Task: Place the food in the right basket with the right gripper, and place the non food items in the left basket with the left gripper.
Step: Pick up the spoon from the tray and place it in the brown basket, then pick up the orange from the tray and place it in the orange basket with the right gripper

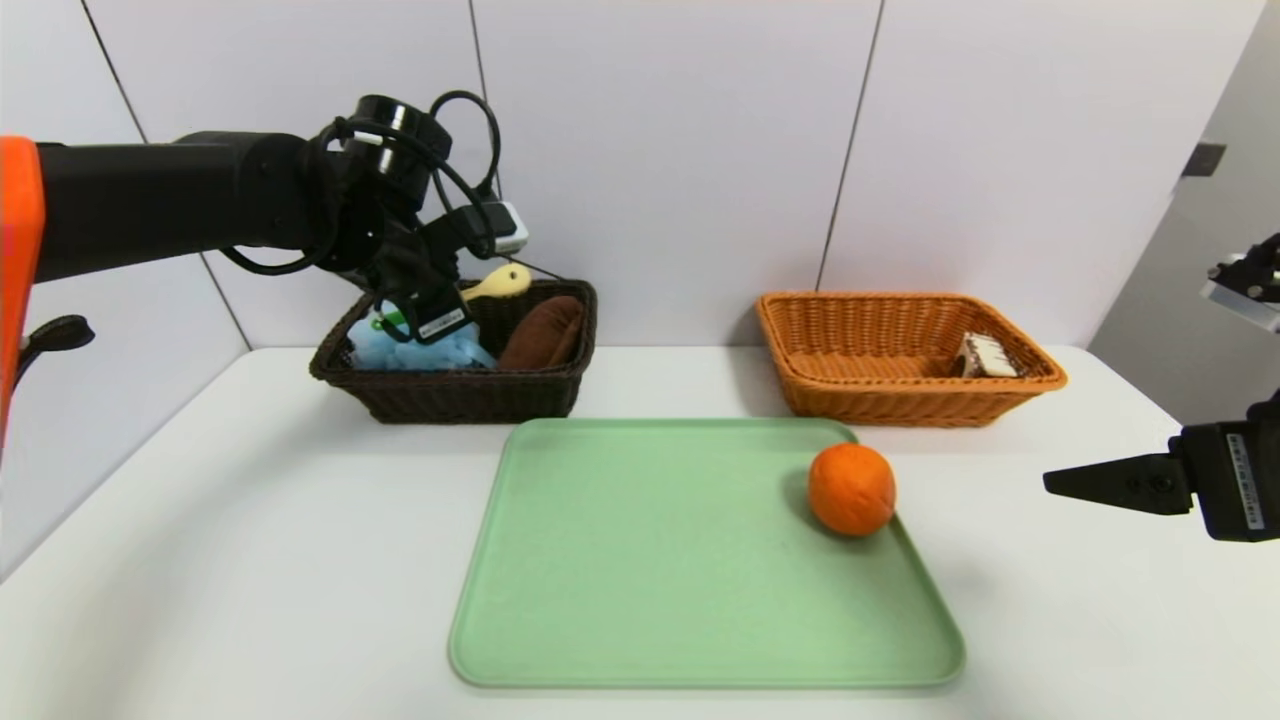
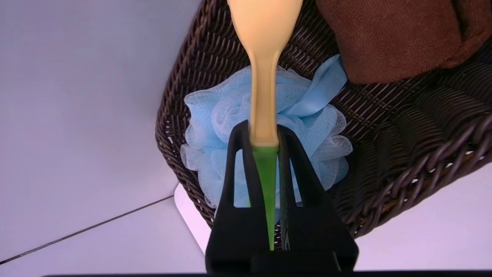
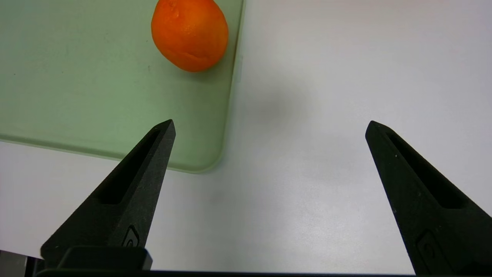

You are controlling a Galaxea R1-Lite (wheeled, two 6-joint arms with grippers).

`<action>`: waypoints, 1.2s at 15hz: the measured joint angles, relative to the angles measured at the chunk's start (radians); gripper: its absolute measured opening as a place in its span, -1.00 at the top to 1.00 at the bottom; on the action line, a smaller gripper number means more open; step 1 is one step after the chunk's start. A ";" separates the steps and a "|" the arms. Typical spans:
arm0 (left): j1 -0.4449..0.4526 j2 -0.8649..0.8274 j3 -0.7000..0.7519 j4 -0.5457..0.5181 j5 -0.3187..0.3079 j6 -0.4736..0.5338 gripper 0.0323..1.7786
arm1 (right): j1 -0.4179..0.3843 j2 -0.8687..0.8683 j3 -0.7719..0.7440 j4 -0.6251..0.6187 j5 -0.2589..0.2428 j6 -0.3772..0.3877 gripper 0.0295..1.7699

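White wall panels back the white counter (image 1: 300, 530). Upper left in the head view, the black left gripper (image 2: 263, 132) has its jaws closed on the small yellow spoon with a green handle (image 2: 264, 96), above the dark brown wicker basket (image 1: 475, 400); lower right of centre, the round orange fruit (image 1: 850, 490) sits on the pale green tray (image 1: 700, 560), beside the right gripper (image 3: 271, 127), jaws wide and empty. The spoon looks light, stiff and slick, best held where handle meets neck; the fruit, probably firm and prone to roll, wants gripping around its middle.

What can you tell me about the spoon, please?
The spoon has a smooth pale-yellow bowl and neck, joined to a green, tapering handle; it looks like plastic. The left pincer is shut on it near where the colours meet, holding it over the dark brown basket, above the light-blue bath puff, its bowl end pointing out past the fingertips.
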 joint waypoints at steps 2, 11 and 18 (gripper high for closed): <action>0.001 0.012 0.000 0.000 -0.001 -0.002 0.86 | 0.000 0.000 0.001 0.000 0.000 0.001 -0.93; 0.005 -0.004 0.000 0.005 -0.004 -0.065 -0.31 | 0.000 0.000 0.003 -0.001 0.001 0.000 -0.93; -0.100 -0.101 0.009 0.023 0.000 -0.508 -0.66 | 0.033 -0.006 0.001 -0.002 0.017 -0.004 -0.93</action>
